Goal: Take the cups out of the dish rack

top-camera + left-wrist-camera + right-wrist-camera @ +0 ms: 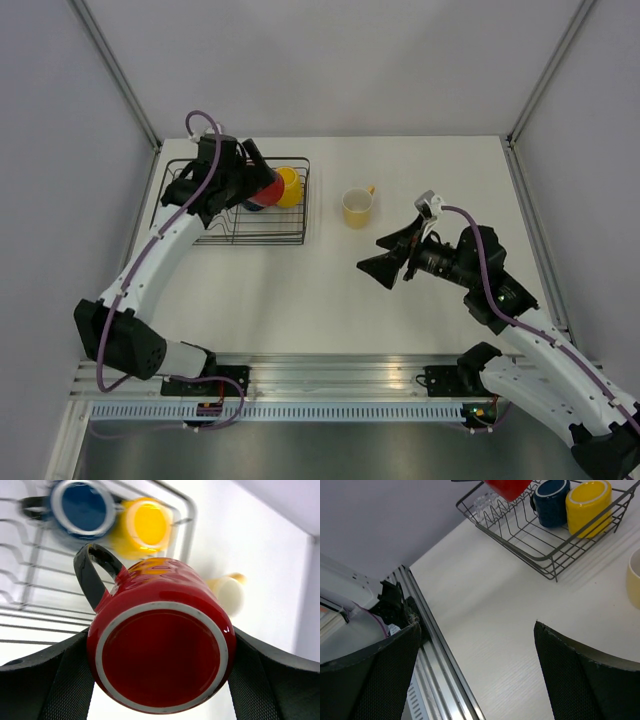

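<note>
My left gripper point(262, 178) is shut on the red mug point(160, 645) and holds it above the black wire dish rack point(300, 236). The red mug also shows in the top view point(270, 189) and at the top of the right wrist view point(507, 487). The dark blue mug point(82, 507) and the bright yellow mug point(145, 526) lie in the rack's far right corner. The pale cream-yellow mug point(357, 207) stands on the table right of the rack. My right gripper point(383, 257) is open and empty above the table's middle. Clear tumblers point(485, 501) show faintly in the rack.
The white table point(330, 290) is walled by grey panels at the back and sides. An aluminium rail point(330, 375) runs along the near edge by the arm bases. The rack sits at the far left.
</note>
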